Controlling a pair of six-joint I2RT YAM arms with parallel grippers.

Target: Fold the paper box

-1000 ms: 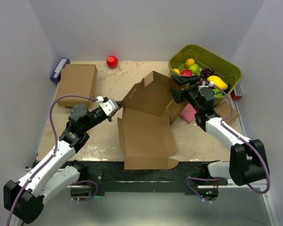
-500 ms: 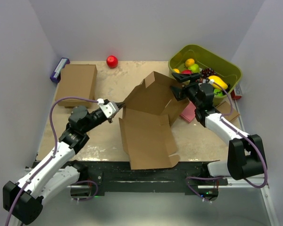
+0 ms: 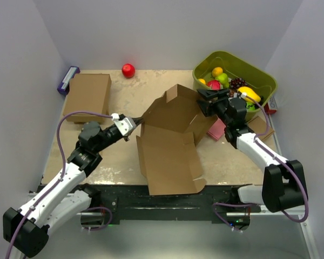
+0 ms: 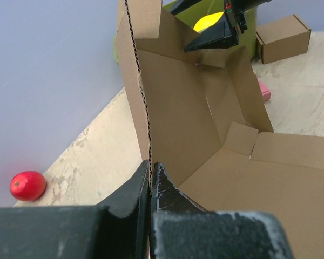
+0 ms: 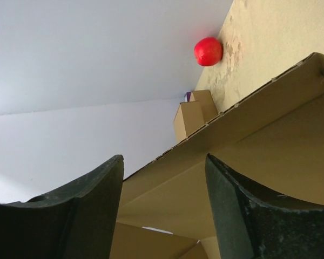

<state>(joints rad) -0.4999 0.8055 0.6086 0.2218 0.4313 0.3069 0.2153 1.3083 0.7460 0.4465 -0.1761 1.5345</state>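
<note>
cardboard box (image 3: 170, 140) stays clamped in the left gripper (image 4: 151, 183) while the right gripper (image 5: 164, 183), jaws apart, closes round its upper-right flap (image 5: 248, 129) for folding.

The right fingers (image 5: 75, 216) have narrowed astride the paper box (image 3: 170, 156), which has slid slightly right.
</note>
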